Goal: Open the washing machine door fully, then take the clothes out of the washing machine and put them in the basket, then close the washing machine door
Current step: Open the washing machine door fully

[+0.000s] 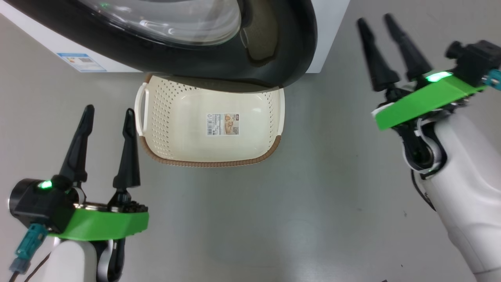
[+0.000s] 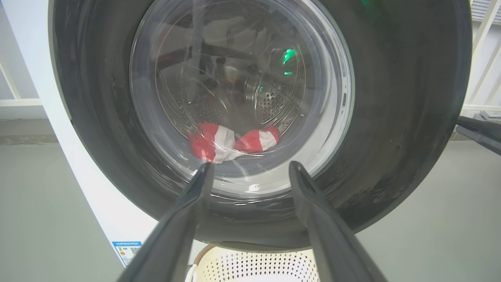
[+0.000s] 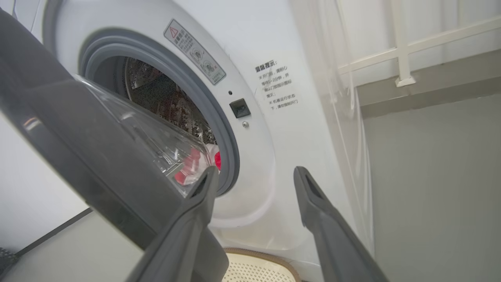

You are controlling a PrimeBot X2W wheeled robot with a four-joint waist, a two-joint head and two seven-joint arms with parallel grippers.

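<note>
The washing machine door (image 1: 274,51), black-rimmed with a bulging glass window (image 2: 238,98), stands partly open over the basket (image 1: 176,117). Through the glass I see the red and white clothes (image 2: 231,143) lying in the steel drum; a bit of the clothes (image 3: 195,166) also shows past the door's edge (image 3: 78,156). The white washing machine (image 3: 254,58) has a grey rubber ring (image 3: 219,117). My left gripper (image 1: 109,111) is open, left of the basket. My right gripper (image 1: 375,21) is open too, right of the door and clear of it.
The basket, cream with a brown rim (image 1: 211,163) and a paper sticker, sits on the grey floor (image 1: 313,196) right in front of the machine, only its back edge under the door. A blue label (image 1: 81,62) marks the machine's lower front. White railing (image 3: 403,51) stands to the right.
</note>
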